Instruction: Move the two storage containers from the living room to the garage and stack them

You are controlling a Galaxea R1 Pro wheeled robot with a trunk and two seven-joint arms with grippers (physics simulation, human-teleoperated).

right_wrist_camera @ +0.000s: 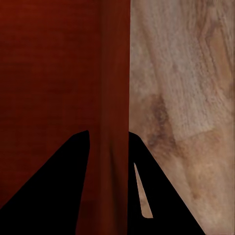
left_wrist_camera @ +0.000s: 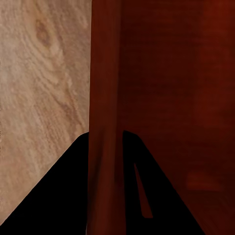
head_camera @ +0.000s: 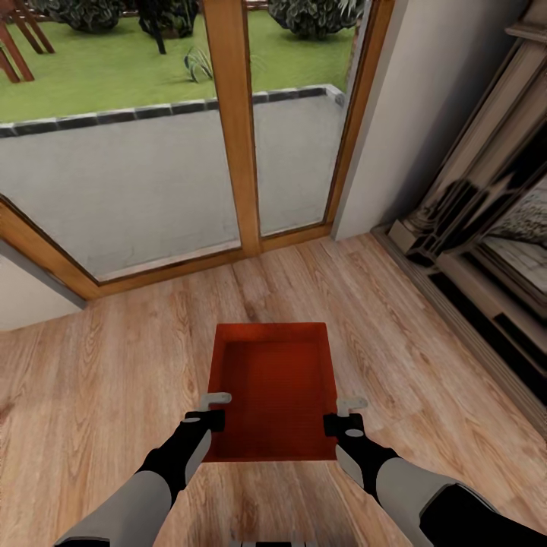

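Gripping the bin [head_camera: 275, 391] from both sides, we had its long axis running straight away from us toward the glass doors [head_camera: 175, 144], above the wood floor [head_camera: 99, 380]. Our left pincer [head_camera: 215, 409] was closed over the left wall, our right pincer [head_camera: 339, 414] over the right wall, both near the bin's closer end. Each wrist view showed a wall [left_wrist_camera: 104, 147] pinched between dark fingers [right_wrist_camera: 66, 191]. We judged the carry would turn on keeping both arms level, neither being nearer.
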